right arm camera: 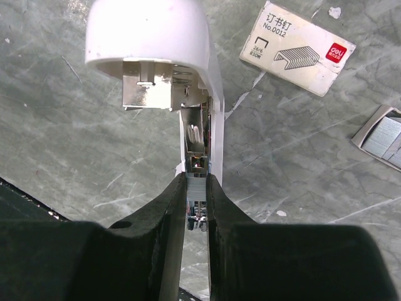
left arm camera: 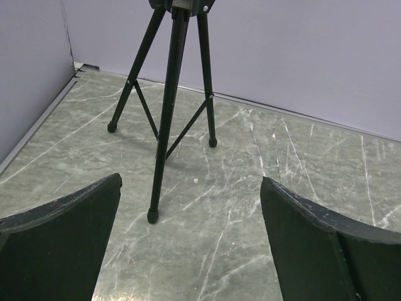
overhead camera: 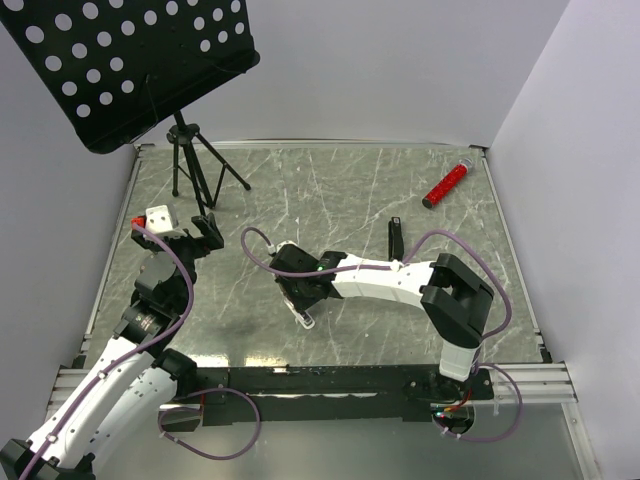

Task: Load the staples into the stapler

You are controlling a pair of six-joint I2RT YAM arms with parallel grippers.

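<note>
Plainly the right hand (right arm camera: pixel 196 179), nearly closed, pinches by its long flanks a grey strip of staples (right arm camera: pixel 196 197) lined up with the silvery rail of the open white stapler (right arm camera: pixel 153 37), a light, brittle strip likely to snap if bent, its cream box (right arm camera: pixel 297 47) beside the stapler, while the left hand (left arm camera: pixel 191 188) gapes wide and empty.
</note>
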